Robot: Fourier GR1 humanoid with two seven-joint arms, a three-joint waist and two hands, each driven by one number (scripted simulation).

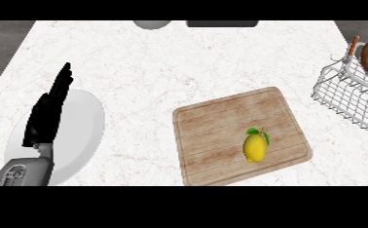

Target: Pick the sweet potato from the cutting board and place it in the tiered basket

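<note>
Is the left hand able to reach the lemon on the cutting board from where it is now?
Probably yes. The left hand is open over the white plate, and only bare counter lies between it and the cutting board, where the lemon lies uncovered. It would have to stretch far across, though.

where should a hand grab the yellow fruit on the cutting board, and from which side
Across its plump middle, coming from above. The yellow fruit lies flat near the cutting board's right front corner, long axis running near to far, green leaves at the far end. Fingers closing on its left and right flanks would span the narrow width. Only the left hand shows, open over the white plate.
</note>
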